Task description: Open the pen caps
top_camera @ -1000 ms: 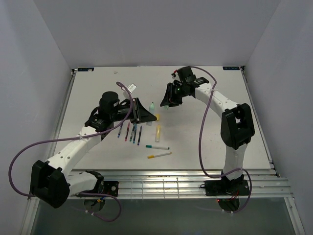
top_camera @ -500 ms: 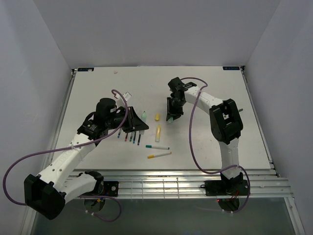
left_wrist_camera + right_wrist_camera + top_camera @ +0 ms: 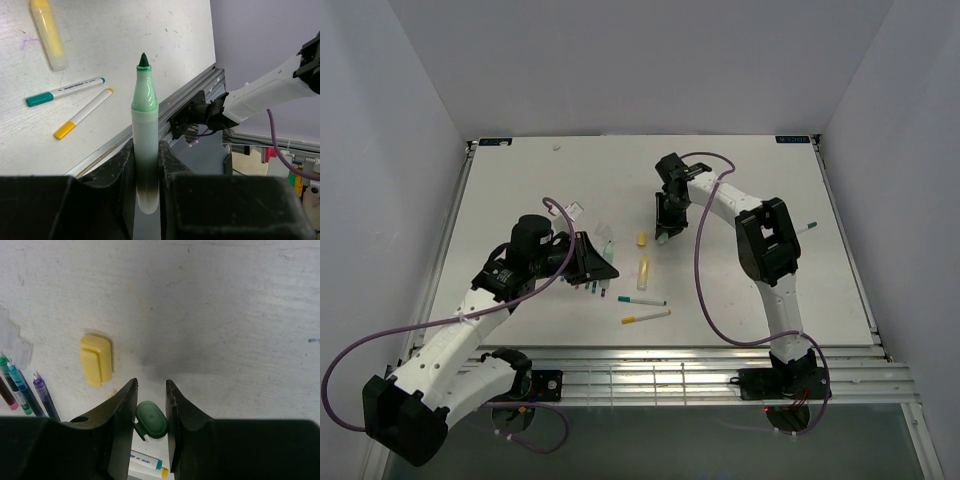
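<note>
Highlighter (image 3: 144, 130), green, uncapped, pinched in left fingers (image 3: 118, 172), green cap (image 3: 152, 420) pinched in right fingers (image 3: 121, 412) bottom centre, yellow cap (image 3: 96, 360) on bench (image 3: 225, 315) centre left

White table (image 3: 520, 180) sitting inside 3 plain, pale walls.

The back wall (image 3: 640, 60), left wall (image 3: 380, 150) and right wall (image 3: 910, 150) are rising bare and lavender-grey around the tabletop, which is showing scuffs and a faint purple smudge (image 3: 25, 42) under soft, even light. Aluminium rails (image 3: 670, 368) are running along the near edge, a metal frame (image 3: 453, 220) is edging the sides, and 2 small dark labels (image 3: 494, 141) are sitting at the far corners. Below the rails, a grey-green floor (image 3: 670, 445) is showing.
</note>
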Tool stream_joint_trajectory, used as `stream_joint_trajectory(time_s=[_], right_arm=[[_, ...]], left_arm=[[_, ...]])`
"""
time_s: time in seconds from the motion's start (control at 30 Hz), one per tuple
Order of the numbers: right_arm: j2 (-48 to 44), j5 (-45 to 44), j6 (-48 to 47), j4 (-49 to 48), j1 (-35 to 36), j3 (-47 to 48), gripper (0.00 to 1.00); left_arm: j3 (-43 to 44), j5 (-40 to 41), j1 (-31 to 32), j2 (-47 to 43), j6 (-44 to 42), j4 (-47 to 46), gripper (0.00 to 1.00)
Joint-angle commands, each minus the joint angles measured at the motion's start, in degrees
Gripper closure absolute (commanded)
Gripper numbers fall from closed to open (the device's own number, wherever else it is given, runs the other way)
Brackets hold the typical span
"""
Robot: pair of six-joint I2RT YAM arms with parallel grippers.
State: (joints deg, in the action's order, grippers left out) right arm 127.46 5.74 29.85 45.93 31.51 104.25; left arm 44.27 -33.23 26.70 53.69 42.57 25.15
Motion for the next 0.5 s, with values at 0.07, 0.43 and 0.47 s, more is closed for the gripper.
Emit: stream_joint_trajectory(time_s=[0.07, 0.43, 0.47], right_arm=[[2.09, -0.46, 0.92, 2.06, 0.31, 3.24, 0.76], [3.15, 0.15, 1.0, 1.44, 0.66, 3.07, 0.64], [3.23, 0.06, 1.0, 1.53, 0.57, 3.15, 0.63]], left_arm=[[-1.12, -1.04, -0.16, -2.19, 0.41, 0.08, 1.0], [-1.29, -1.48, -0.16, -2.72, 0.41, 0.6, 1.0], [-1.29, -1.57, -0.16, -2.72, 0.41, 0.69, 1.0]])
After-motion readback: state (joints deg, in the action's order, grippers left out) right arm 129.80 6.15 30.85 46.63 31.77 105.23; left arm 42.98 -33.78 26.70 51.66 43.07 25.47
